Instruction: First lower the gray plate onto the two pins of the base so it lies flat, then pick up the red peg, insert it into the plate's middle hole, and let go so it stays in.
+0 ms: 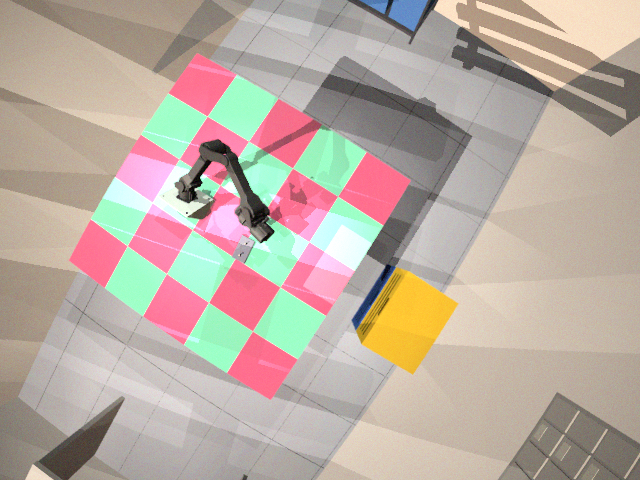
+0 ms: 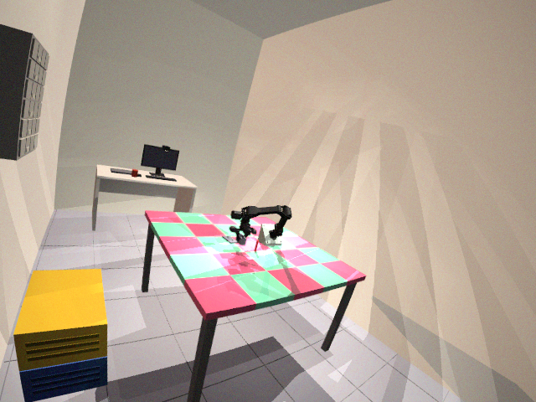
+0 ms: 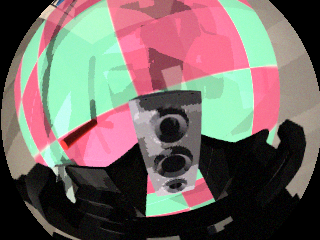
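One matte black parallel-jaw gripper clamped about half-closed on near end of flat gray rectangular metal plate; three round holes in a row along its length. Plate low over glossy pink-and-green checkered table, just beside arm's wrist. Slim red peg standing upright on the table, left of plate, apart.
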Controlling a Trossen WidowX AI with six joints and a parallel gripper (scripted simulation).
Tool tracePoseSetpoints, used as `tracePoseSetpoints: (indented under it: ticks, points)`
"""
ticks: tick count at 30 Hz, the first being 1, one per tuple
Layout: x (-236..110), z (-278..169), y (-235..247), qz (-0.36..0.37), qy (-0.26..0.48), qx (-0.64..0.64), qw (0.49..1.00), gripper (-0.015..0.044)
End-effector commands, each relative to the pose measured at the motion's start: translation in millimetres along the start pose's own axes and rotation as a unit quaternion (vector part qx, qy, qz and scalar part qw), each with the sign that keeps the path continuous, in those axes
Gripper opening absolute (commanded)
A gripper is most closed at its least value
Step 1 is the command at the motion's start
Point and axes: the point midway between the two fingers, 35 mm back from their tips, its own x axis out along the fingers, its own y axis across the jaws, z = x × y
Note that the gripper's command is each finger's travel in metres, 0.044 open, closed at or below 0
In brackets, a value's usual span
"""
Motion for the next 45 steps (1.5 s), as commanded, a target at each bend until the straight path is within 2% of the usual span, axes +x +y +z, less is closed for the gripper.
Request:
tracePoseSetpoints:
  ticks: [1, 23, 45]
  points:
    - [-16, -1, -2, -0.002, 0.003, -0.003, 1.0, 0.0]
    - [-84, 2, 2, 0.0, 0.0, -0.003, 1.0, 0.0]
    - [-59, -51, -14, -0.001, 0.001, -0.05, 0.999, 0.0]
